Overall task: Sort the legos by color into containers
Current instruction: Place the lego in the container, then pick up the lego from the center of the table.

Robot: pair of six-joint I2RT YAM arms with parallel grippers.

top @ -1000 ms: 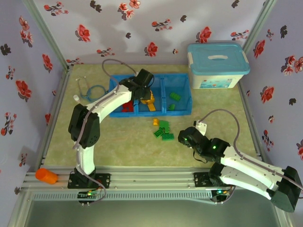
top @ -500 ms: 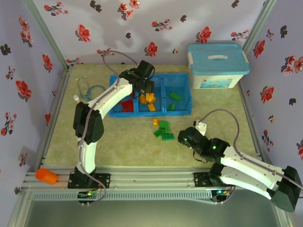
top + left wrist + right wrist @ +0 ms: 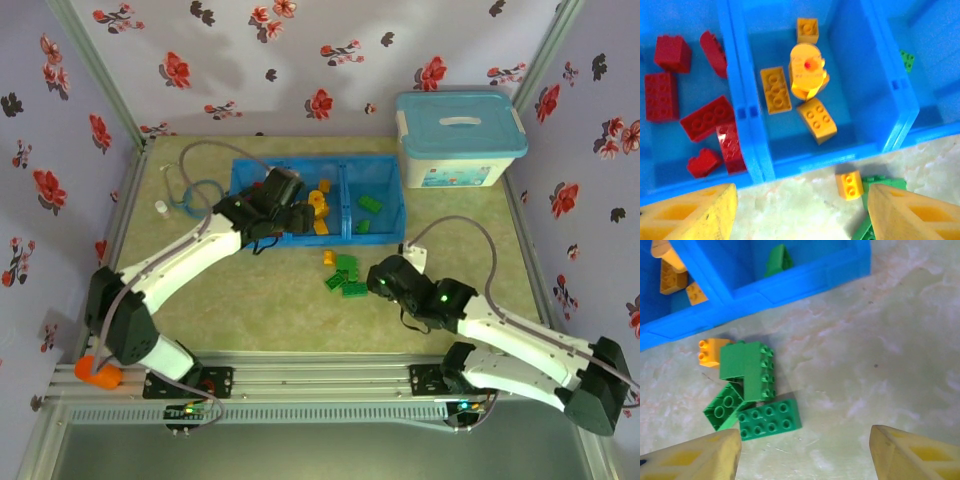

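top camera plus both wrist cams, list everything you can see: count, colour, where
tray: one, translucent blue, three compartments, middle of table
red legos: about six, red, left compartment
yellow-orange legos: at least four, yellow-orange, middle compartment
loose yellow-orange lego: one, on table before tray
green legos in tray: two, green, right compartment
loose green legos: about four, clustered beside the loose yellow-orange lego
box: one, white with light-blue lid, far right
ring with tube: one, blue, left of tray
cylinder: one, orange, near-left corner
left gripper: open, over tray's front wall
right gripper: open, over table near green cluster
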